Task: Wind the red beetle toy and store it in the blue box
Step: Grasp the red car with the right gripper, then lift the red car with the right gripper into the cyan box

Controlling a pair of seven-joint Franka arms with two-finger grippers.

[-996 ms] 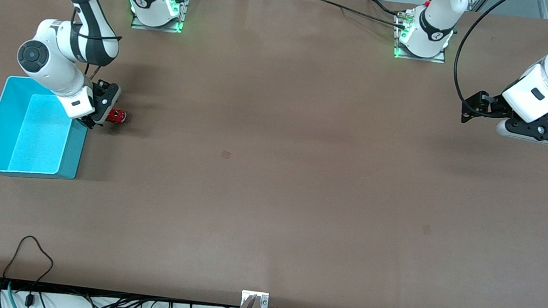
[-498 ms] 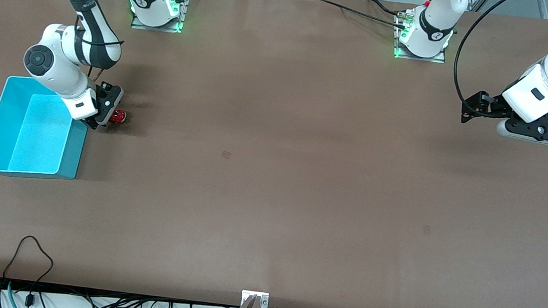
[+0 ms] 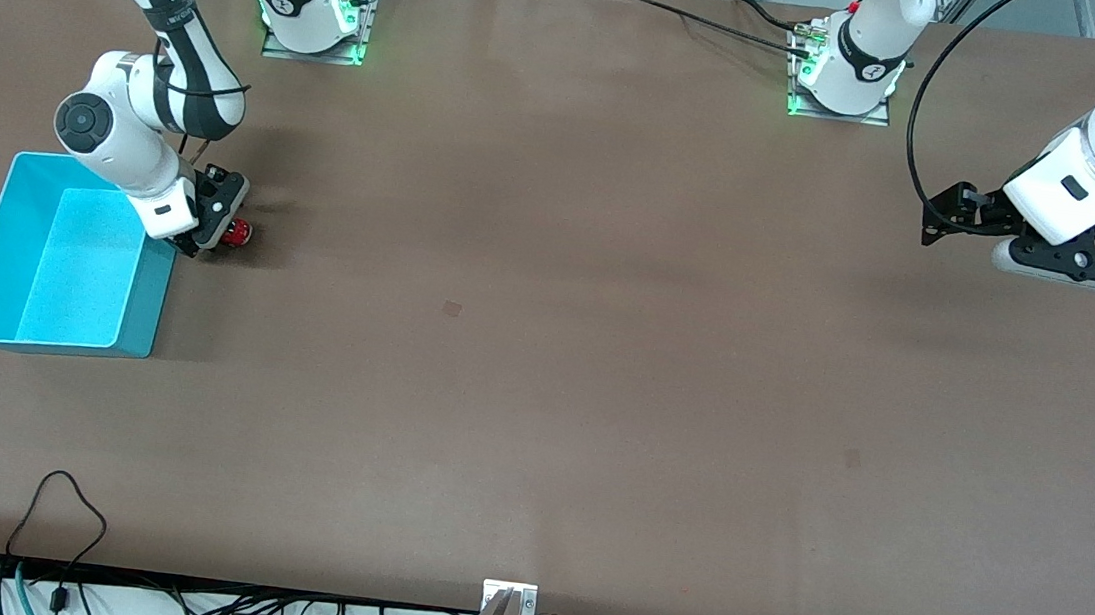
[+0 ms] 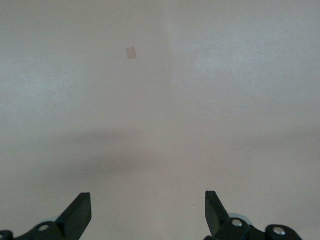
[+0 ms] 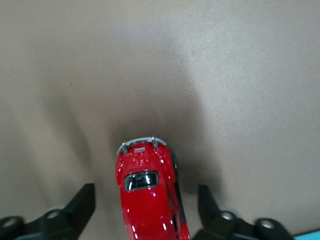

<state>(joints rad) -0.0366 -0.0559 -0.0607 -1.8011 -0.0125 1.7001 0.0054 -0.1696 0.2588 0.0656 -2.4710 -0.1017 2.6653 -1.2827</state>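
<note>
The red beetle toy [image 3: 236,234] stands on the table just beside the blue box [image 3: 143,309], toward the left arm's end of it. My right gripper [image 3: 221,238] is low over the toy and open. In the right wrist view the toy [image 5: 149,192] lies between the two black fingers [image 5: 85,200], with a gap on each side and its silvery bumper pointing away from the hand. The box has nothing in it. My left gripper [image 3: 1073,276] waits in the air over the left arm's end of the table, open and empty [image 4: 147,210].
A small dark patch [image 3: 452,308] marks the table's middle and also shows in the left wrist view [image 4: 131,52]. The arm bases [image 3: 314,19] stand along the table's back edge. Cables hang at the front edge [image 3: 67,502].
My right arm has shifted a little toward the toy and the gripper now covers more of it. The toy, the box and the left arm have not moved.
</note>
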